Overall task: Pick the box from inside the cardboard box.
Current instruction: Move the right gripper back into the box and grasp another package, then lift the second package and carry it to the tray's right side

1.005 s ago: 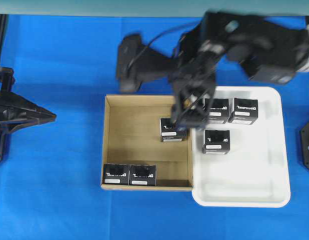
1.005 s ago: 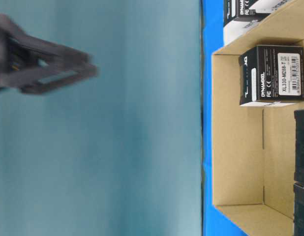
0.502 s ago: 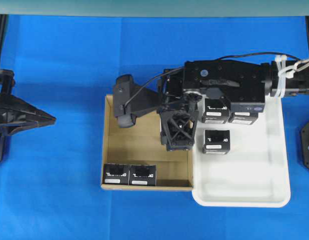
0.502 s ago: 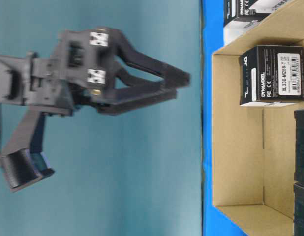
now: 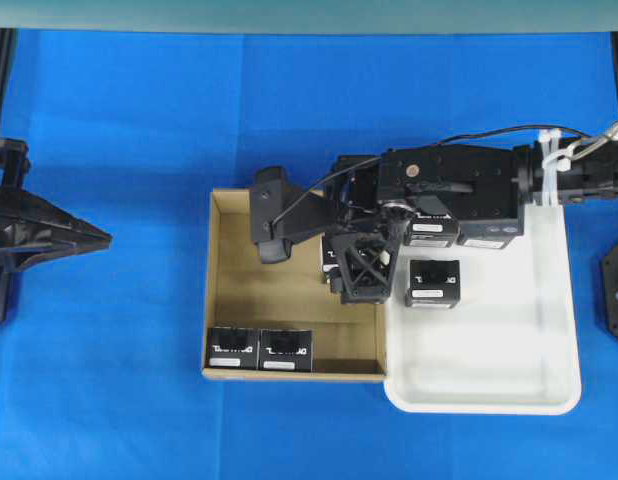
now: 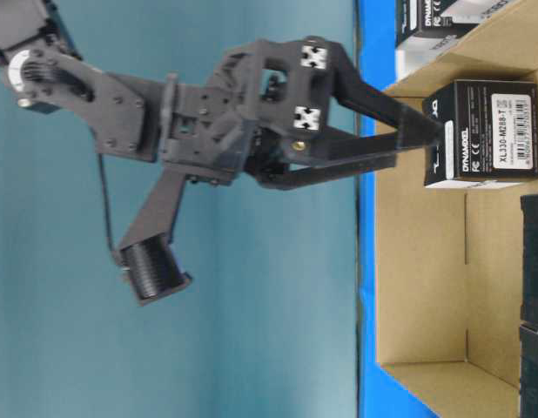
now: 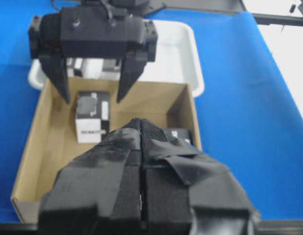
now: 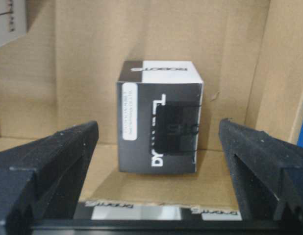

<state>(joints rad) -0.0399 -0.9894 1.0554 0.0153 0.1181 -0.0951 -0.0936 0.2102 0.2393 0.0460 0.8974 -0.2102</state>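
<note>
On the far left of the overhead view I see my left claw (image 5: 94,238) parked over the blue desk (image 5: 119,120), well apart from everything; in its own wrist view its padded fingers (image 7: 117,161) are pressed together with nothing between them.

Moving right, the cardboard box (image 5: 217,290) sits centre-left, brown corrugated card, squarish with low walls. Two black boxes (image 5: 259,351) stand side by side at its lower edge, touching each other. The box (image 5: 331,262) I am after stands alone by the carton's right wall in the upper right part, a small black cube with white lettering and a white label strip, mostly hidden under my arm from above.

My right claw (image 5: 361,285) hangs directly over that box with its matte black fingers (image 8: 53,161) spread as wide as they go, gripping nothing. In its wrist view the box (image 8: 160,117) is centred between the two fingers, clear gaps either side; in the table-level view the fingertips are just at the box's top.

Right of the carton, touching it, is the white tray (image 5: 549,380), smooth plastic with rounded corners, holding three more black boxes (image 5: 433,284) in its upper left part
</note>
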